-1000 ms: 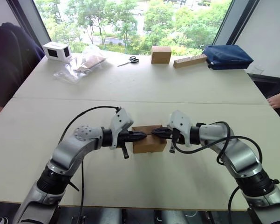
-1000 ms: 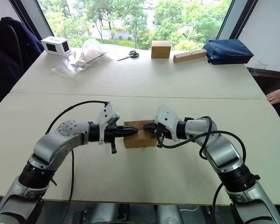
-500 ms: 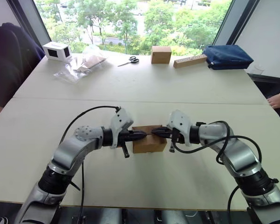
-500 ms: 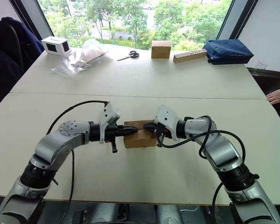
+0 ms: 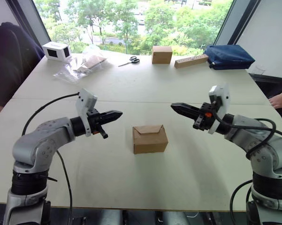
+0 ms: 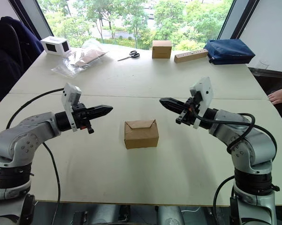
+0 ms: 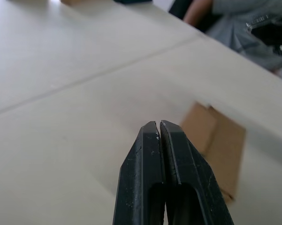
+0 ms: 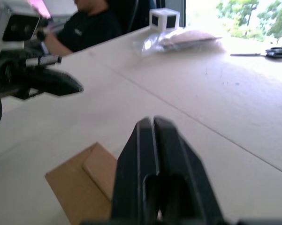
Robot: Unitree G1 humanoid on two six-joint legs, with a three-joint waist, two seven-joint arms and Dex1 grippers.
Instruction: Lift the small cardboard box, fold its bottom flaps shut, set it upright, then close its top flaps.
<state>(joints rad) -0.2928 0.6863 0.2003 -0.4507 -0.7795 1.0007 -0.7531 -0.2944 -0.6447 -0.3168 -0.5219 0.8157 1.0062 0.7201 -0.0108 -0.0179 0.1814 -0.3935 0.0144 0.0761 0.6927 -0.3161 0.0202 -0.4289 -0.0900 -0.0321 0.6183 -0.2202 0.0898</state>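
The small cardboard box (image 5: 150, 138) is sitting upright on the counter (image 5: 187, 84), top flaps (image 5: 148, 129) folded shut — looking all done. Both grippers — left (image 5: 116, 114), right (image 5: 177, 108) — are hanging beside it, fingers pinched together, holding nothing.

We see a pale table (image 5: 145, 84) with a seam running across it. Behind it a wide window (image 5: 131, 18) shows green trees in daylight, framed by dark slanted posts.

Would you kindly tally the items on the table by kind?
Cardboard boxes: 2, the small cardboard box and a taller box
White box: 1
Plastic bag: 1
Scissors: 1
Wooden block: 1
Blue bag: 1
Total: 7
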